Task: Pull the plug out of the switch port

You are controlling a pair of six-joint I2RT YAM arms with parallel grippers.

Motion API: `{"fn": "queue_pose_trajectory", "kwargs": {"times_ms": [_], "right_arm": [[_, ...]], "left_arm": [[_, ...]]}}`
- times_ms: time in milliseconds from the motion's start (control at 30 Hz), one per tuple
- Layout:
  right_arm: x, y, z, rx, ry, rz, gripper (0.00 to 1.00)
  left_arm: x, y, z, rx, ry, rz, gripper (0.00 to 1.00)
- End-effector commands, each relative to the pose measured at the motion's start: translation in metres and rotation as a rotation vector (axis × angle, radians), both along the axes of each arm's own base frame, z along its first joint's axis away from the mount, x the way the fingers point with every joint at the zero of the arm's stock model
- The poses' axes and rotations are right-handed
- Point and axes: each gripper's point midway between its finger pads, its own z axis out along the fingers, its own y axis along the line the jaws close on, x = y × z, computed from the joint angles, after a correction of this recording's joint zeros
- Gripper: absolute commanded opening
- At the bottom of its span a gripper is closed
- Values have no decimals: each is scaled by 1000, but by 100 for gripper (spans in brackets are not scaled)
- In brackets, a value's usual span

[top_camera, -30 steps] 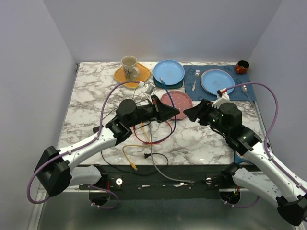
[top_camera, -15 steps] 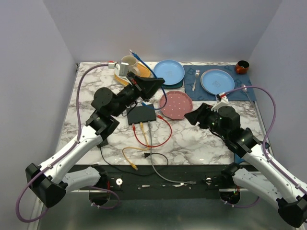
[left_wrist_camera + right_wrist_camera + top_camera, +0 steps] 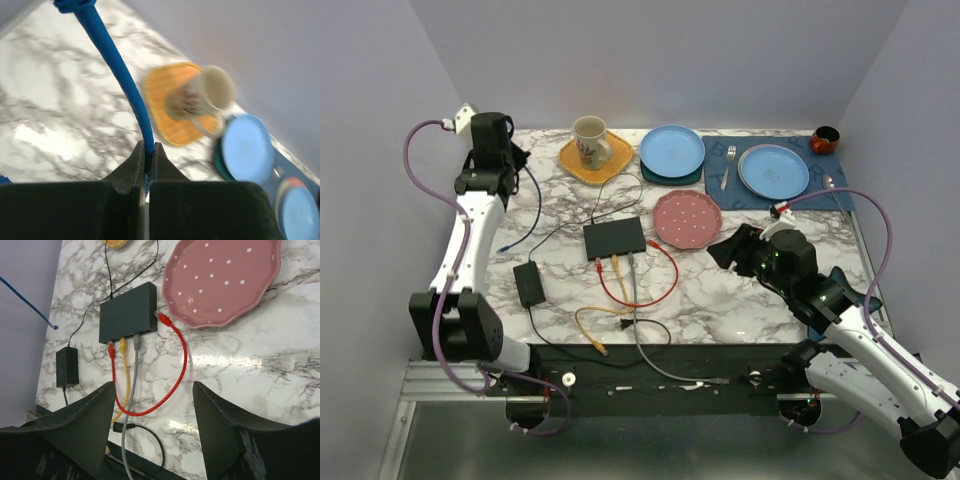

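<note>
Plug judged light, best gripped at its rigid body | limp blue cable is pinched in left gripper, 10 o'clock | right gripper is held open

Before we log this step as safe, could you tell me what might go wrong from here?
The blue cable is pinched only at the tips of the left claw, so it could slip out. Its loose plug hangs close to the power brick and might catch on it when the arm moves.

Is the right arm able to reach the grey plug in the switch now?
Probably yes: the right gripper is open near the switch, nothing blocks the grey plug, though the yellow plug crowds it.
</note>
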Motion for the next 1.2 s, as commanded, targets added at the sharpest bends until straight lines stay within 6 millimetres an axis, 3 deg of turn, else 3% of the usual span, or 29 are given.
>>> {"fn": "queue_pose_trajectory", "kwargs": {"times_ms": [0, 167, 200, 233, 300, 333, 400, 533, 600, 633, 700, 767, 800, 833, 900, 933, 967, 1033, 1067, 1100, 1167], "right_arm": [[2, -3, -12, -28, 1, -11, 71], [1, 2, -24, -18, 25, 3, 71], [1, 5, -27, -15, 30, 15, 71], [2, 6, -29, -17, 34, 18, 71], [4, 9, -33, -26, 44, 27, 71], [5, 9, -35, -32, 46, 30, 71], [7, 11, -36, -39, 47, 34, 71], [11, 15, -39, -44, 48, 48, 71], [13, 20, -39, -33, 44, 61, 71], [14, 22, -40, -26, 43, 67, 71], [18, 32, -40, 2, 33, 91, 72], [18, 43, -46, 20, 65, 129, 72], [21, 51, -38, 56, 43, 155, 70], [23, 57, -37, 66, 43, 176, 68], [28, 73, -34, 97, 49, 231, 63], [29, 78, -34, 106, 56, 244, 61], [32, 84, -31, 119, 58, 254, 59], [37, 95, -45, 129, 104, 283, 56], [38, 99, -49, 136, 121, 290, 56], [40, 107, -46, 169, 121, 313, 55], [42, 116, -62, 176, 168, 331, 53]], "left_arm": [[22, 59, -50, -136, 192, 161, 0], [83, 82, -54, -95, 220, 187, 0], [89, 85, -57, -85, 233, 184, 7], [105, 86, -59, -80, 235, 179, 44], [104, 89, -70, -87, 304, 201, 69], [108, 91, -68, -89, 305, 216, 98], [107, 93, -61, -92, 276, 232, 99], [85, 89, -21, -93, 169, 223, 99], [76, 72, -9, -102, 134, 173, 99], [60, 61, -11, -107, 133, 145, 99], [51, 25, -7, -113, 77, 52, 99], [22, -11, -33, -167, 88, -43, 99], [21, -37, -23, -198, -5, -125, 99], [-1, -58, -54, -241, 25, -206, 99], [-10, -86, -56, -304, -44, -282, 99], [-22, -107, -79, -313, -10, -339, 95], [-27, -120, -87, -304, 7, -388, 86], [-33, -138, -115, -289, 80, -442, 76], [-39, -148, -127, -290, 114, -478, 64], [-41, -152, -135, -292, 135, -485, 58], [-44, -154, -159, -292, 193, -485, 40]]}}
